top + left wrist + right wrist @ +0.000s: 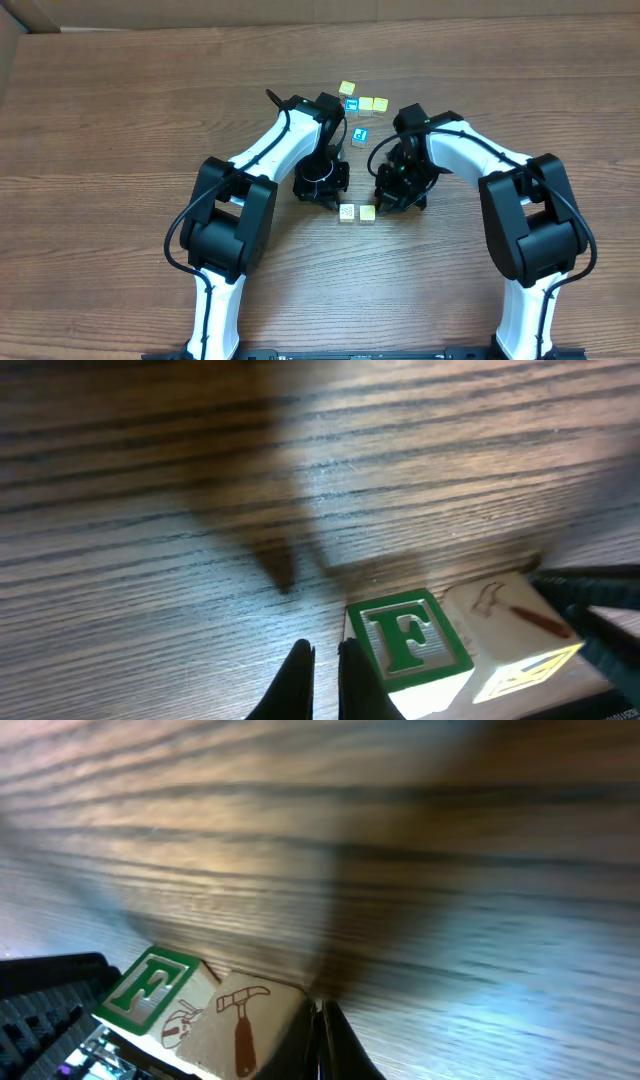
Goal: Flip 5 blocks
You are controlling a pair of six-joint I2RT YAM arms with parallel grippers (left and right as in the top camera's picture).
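One pale wooden block (405,642) lies flat on the table with a green F in a green frame on its far side; just beside it a second pale block (505,622) bears a hammer drawing. A third block (360,136) lies apart from them, turned askew; its blue mark is perhaps a letter.

Between my grippers: a green-lettered "F" wooden cube (408,642) and a hammer-picture wooden cube (505,622), with a small gap between them, fill the gap between my left gripper (325,680) and my right gripper (322,1042).
Far side: a cluster of small yellow and blue cubes (366,103) stands just beyond my wrists.
Near side: the bare brown wooden table (350,290) lies open between my arms.
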